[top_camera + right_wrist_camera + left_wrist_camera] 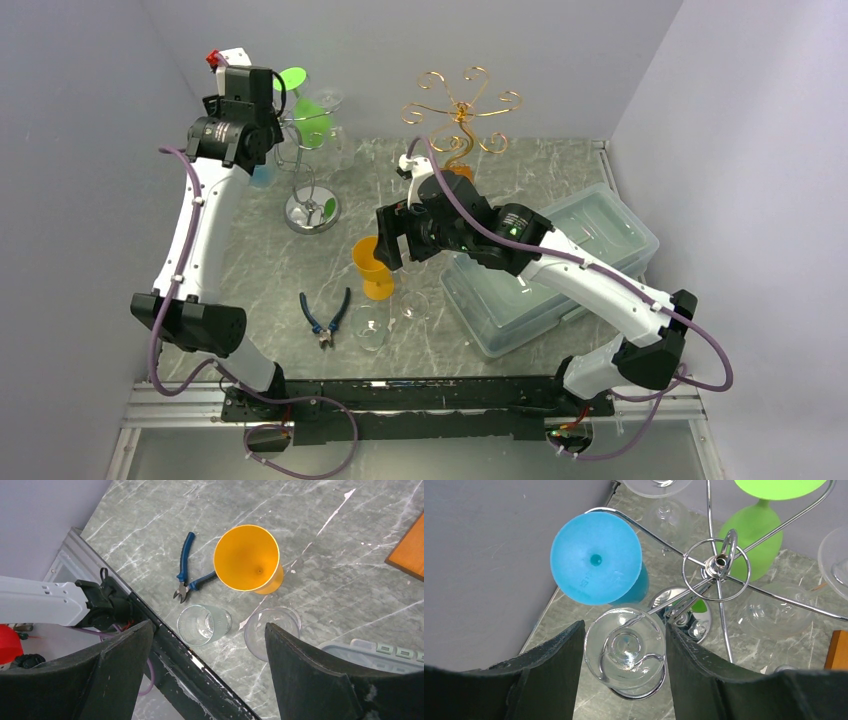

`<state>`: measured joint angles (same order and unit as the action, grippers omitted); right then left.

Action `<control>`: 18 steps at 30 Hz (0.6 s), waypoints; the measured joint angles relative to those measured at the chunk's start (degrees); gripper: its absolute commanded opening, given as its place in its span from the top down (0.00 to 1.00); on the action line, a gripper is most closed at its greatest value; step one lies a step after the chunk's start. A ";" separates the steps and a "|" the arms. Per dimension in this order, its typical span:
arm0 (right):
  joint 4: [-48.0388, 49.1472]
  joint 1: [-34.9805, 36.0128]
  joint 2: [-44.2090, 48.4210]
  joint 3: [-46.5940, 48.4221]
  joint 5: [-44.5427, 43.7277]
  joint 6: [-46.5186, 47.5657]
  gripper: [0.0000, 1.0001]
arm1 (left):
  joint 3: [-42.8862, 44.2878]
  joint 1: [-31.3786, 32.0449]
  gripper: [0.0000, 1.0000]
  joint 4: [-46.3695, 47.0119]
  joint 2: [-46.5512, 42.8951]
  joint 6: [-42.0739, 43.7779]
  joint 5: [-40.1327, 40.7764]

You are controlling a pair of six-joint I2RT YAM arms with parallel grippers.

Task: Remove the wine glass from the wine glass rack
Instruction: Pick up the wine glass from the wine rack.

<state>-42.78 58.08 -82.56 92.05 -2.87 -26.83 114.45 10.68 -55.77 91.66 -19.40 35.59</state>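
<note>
Table (560,170) of grey marble comes first, with a clear bin (600,215) on its right side. We see the chrome rack (716,562) at the far left. The left gripper (624,625) is up at it, partly closed, its fingers (559,670) against both sides of the foot of the clear glass (624,652). That glass hangs bowl-down on a rack arm, just beside a blue glass (595,557). The right gripper (209,624) hovers mid-table, spread wide and holding nothing, above an orange cup (247,557), two loose glasses (272,630) and blue pliers (187,575).
</note>
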 measured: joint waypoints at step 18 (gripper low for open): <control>0.02 -0.48 -0.85 0.00 0.00 0.00 0.16 | 1.95 0.02 0.80 0.20 1.95 1.38 -4.68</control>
<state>-42.76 57.60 -83.42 92.05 -2.87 -26.83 116.40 10.70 -55.57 93.60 -18.02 30.92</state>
